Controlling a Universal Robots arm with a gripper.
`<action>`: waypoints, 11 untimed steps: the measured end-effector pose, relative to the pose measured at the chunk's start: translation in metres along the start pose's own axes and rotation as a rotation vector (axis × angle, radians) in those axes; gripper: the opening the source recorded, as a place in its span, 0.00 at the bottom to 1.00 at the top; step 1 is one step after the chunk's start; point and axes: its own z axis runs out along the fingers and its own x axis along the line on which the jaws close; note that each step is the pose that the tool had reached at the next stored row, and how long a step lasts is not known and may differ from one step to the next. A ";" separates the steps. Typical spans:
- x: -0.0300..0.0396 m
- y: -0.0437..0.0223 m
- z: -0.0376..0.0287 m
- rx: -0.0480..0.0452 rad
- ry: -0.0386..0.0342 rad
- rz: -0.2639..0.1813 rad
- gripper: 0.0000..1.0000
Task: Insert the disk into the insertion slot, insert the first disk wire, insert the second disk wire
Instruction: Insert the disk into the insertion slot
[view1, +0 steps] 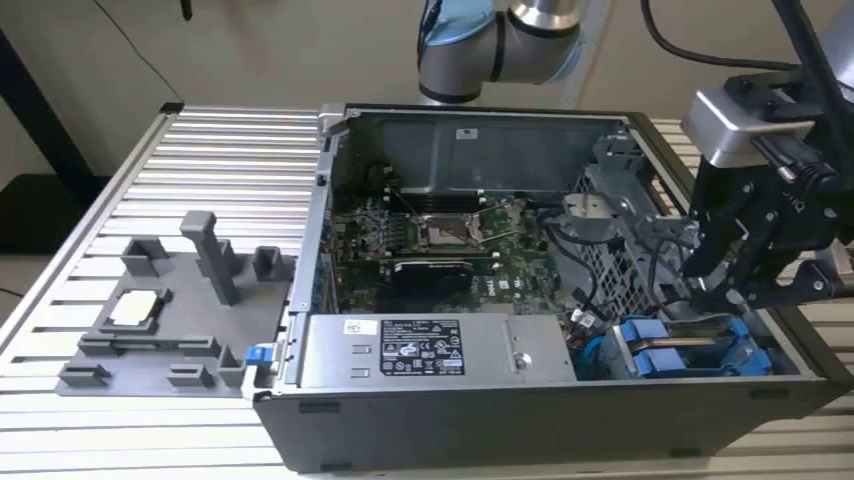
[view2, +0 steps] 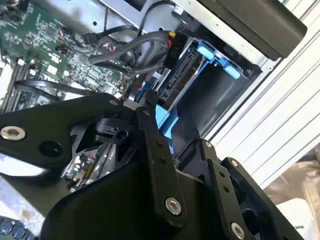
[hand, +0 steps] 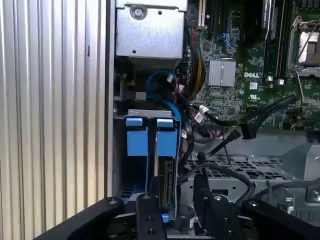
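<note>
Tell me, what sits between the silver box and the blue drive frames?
Between the silver box and blue drive frames: a looped blue cable, in the first wrist view.

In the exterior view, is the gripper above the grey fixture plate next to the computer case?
No, the gripper is inside the open computer case at the exterior view's right, close to the blue drive carriers.

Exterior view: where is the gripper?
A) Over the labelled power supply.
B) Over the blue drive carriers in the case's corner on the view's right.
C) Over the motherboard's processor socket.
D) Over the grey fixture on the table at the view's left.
B: the gripper hangs just above the blue drive carriers in the corner of the case on the exterior view's right.
</note>
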 end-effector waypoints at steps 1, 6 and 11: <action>-0.0003 0.0000 0.0000 0.0133 -0.0209 -0.003 0.41; -0.0004 0.0000 0.0000 0.0989 -0.0693 -0.031 0.41; -0.0002 -0.0055 0.0003 0.1115 -0.0951 -0.062 0.41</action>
